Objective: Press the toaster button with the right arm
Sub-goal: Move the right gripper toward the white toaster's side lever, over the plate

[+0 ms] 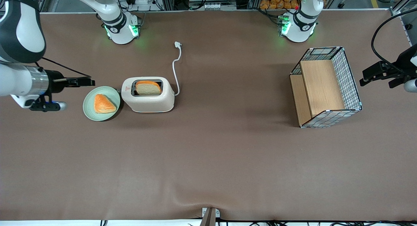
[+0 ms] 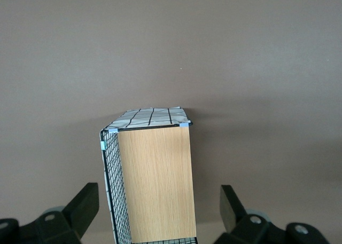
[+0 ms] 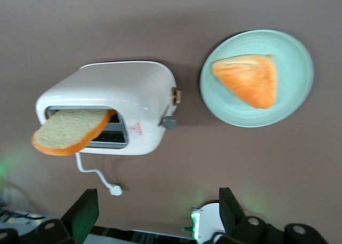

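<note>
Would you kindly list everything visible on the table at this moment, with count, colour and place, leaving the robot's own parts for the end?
toaster: one, cream-white, on the table toward the working arm's end
toaster button: one, grey, sticking out of the toaster's narrow end that faces the plate
bread slice: one, pale with orange crust, standing up out of a toaster slot
cord with plug: one, white, running from the toaster away from the front camera
plate: one, pale green, beside the toaster
pastry wedge: one, orange, on the plate
wire basket: one, black-and-white grid with wooden panels, toward the parked arm's end
gripper: one, black, open, above the table beside the plate
</note>
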